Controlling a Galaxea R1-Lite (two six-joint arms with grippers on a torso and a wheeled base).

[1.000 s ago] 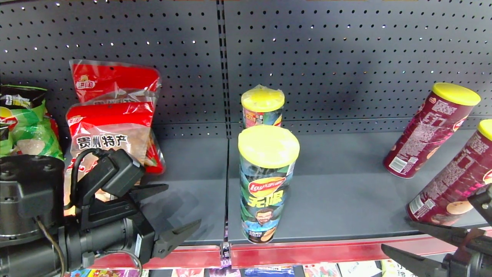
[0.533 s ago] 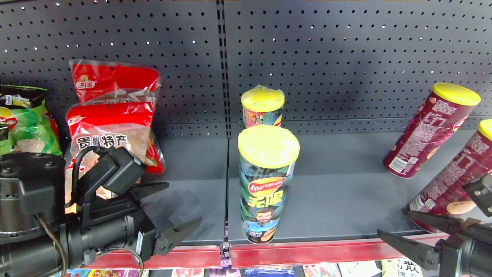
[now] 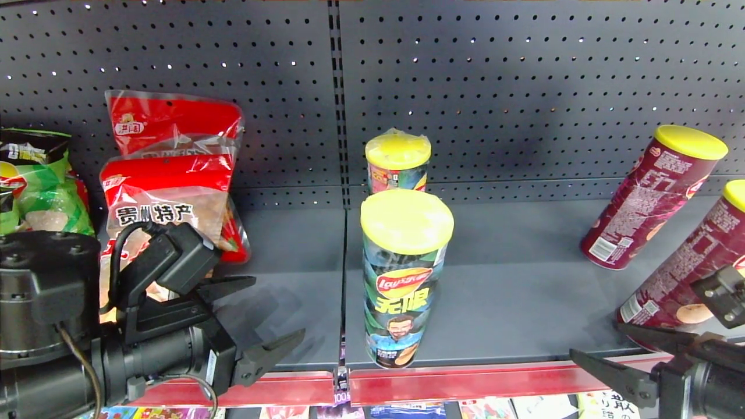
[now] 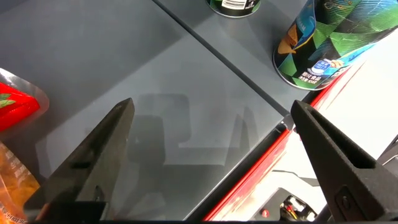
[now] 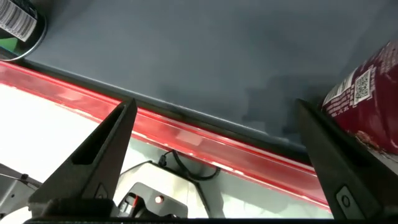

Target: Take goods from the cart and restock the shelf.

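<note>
On the grey shelf (image 3: 512, 302) a green chip can with a yellow lid (image 3: 403, 279) stands upright at the front middle, and a second like it (image 3: 397, 160) stands behind. Two maroon chip cans (image 3: 649, 198) (image 3: 684, 273) stand at the right. My left gripper (image 3: 265, 311) is open and empty at the shelf's front left, left of the green can (image 4: 326, 46). My right gripper (image 3: 628, 361) is open and empty at the red front rail (image 5: 205, 140), just before the nearer maroon can (image 5: 370, 93).
Red snack bags (image 3: 169, 174) and a green bag (image 3: 35, 186) stand at the shelf's left. A perforated back panel (image 3: 495, 87) closes the rear. Bare shelf floor lies between the green cans and the maroon cans. More goods show under the rail (image 3: 407, 410).
My right gripper has barely moved. The left gripper has barely moved.
</note>
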